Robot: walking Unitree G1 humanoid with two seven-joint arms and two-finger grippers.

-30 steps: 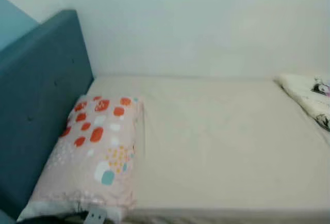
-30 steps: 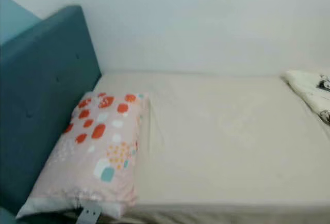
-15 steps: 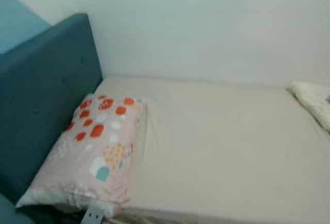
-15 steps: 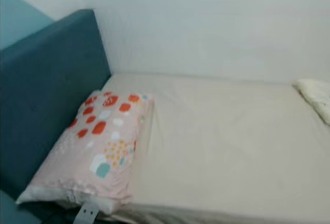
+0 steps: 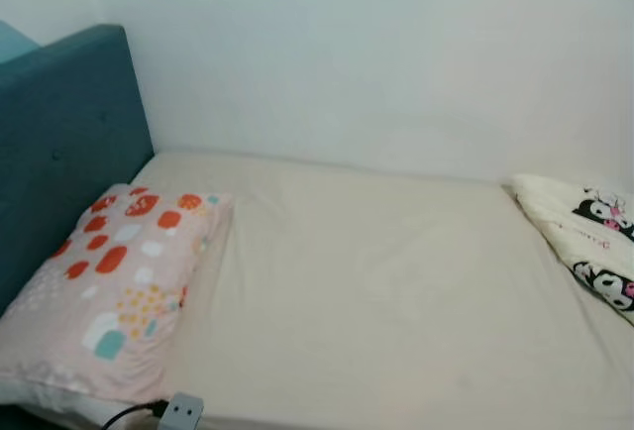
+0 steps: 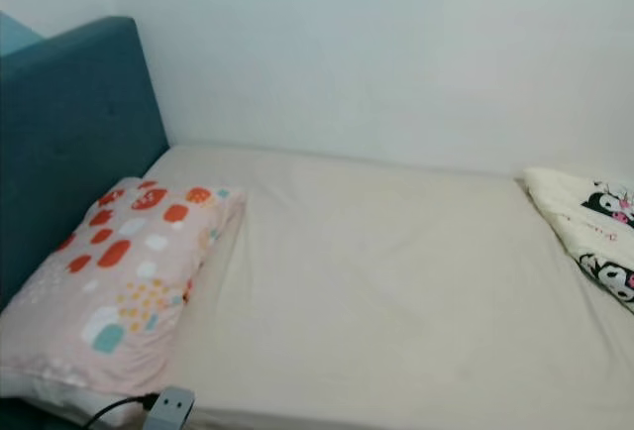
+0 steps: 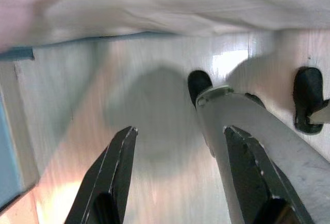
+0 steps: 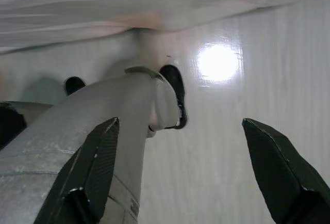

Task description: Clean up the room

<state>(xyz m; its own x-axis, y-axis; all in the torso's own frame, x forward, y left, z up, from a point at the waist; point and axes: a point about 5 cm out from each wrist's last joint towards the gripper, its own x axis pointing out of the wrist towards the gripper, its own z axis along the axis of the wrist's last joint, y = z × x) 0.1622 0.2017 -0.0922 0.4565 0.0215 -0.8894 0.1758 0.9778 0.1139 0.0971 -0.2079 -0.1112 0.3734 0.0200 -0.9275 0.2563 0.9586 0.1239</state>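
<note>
Left hand (image 7: 175, 175) and right hand (image 8: 180, 167) hung low with fingers apart, holding nothing, both pointing down at the glossy floor (image 7: 154, 105) beside the bed.

Above and ahead of the hands, the bed (image 5: 376, 291) lay mostly bare, a patterned pillow (image 5: 109, 291) resting at the teal headboard (image 5: 59, 153) and a cartoon-print blanket (image 5: 584, 242) bunched at the far end. Judging by this, the bed looked largely tidy; the blanket probably remained to be dealt with. The blanket was cut off at the frame edge, and a grey plug with cable (image 5: 178, 412) near the pillow was only partly visible.
</note>
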